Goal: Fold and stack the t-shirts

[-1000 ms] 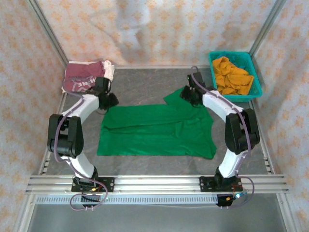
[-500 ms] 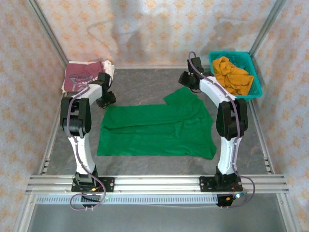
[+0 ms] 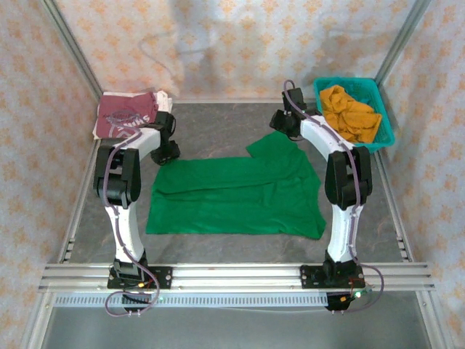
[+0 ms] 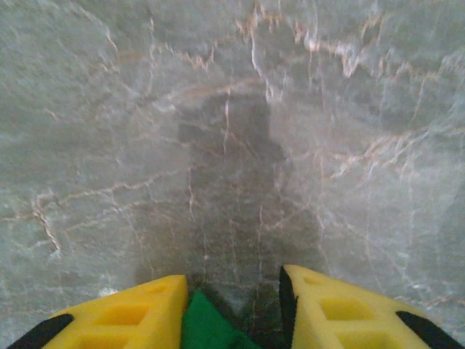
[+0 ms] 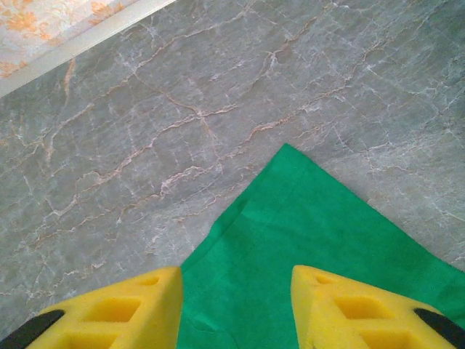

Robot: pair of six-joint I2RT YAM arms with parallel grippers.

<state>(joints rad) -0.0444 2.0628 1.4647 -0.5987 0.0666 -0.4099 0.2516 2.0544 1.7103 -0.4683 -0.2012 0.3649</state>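
Green t-shirt (image 3: 236, 196) lies spread flat on the desk (image 3: 218, 123); maroon t-shirt (image 3: 125, 115) lies at its far-left corner. Left end effector (image 4: 232, 291) and right end effector (image 5: 236, 280) stand part-open at the green shirt's far edge, clamping nothing. Light, limp cloth: pinch corners.

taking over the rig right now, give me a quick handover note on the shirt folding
Left gripper: jaws apart at the far left corner of the green t-shirt, a bit of cloth between them, apparently not pinched.
Right gripper: jaws apart over the shirt's far right sleeve tip, nothing held.
Green t-shirt: spread out mid-table.
Maroon t-shirt: folded, far left corner.
Done: maroon one folded.
Left: fold the green one, stack it on the maroon. Orange cloth sits in the teal basket, far right.
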